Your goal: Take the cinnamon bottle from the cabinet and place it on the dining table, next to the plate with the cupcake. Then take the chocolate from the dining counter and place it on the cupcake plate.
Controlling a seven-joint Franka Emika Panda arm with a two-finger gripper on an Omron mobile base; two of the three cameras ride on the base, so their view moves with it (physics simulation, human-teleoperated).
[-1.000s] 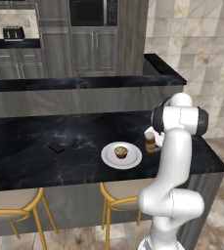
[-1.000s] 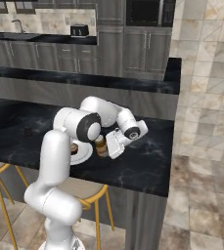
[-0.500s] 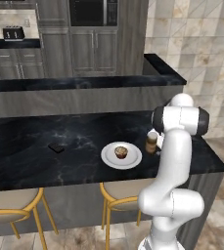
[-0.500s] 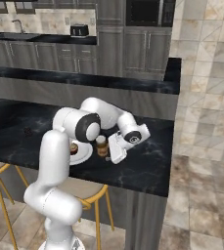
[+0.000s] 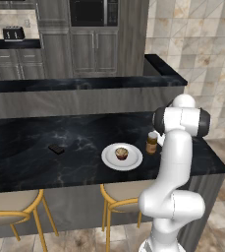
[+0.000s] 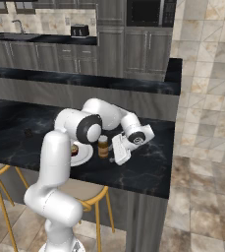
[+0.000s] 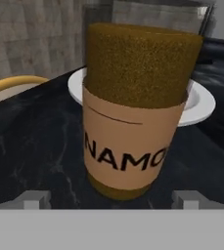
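Black marble worktop [image 5: 30,147] carries everything. Spread wide and holding nothing, the hand [image 6: 120,150] sits just beside the upright cinnamon bottle [image 6: 103,146], plate [image 5: 122,157] just beyond. Bottle step looks finished; next, back off and fetch the far chocolate [image 5: 56,148].

On the dark counter there are one cinnamon bottle [image 5: 152,143], one white plate [image 5: 112,160], one cupcake [image 5: 121,153] and one chocolate piece [image 5: 56,148], with two stools [image 5: 120,194] below.
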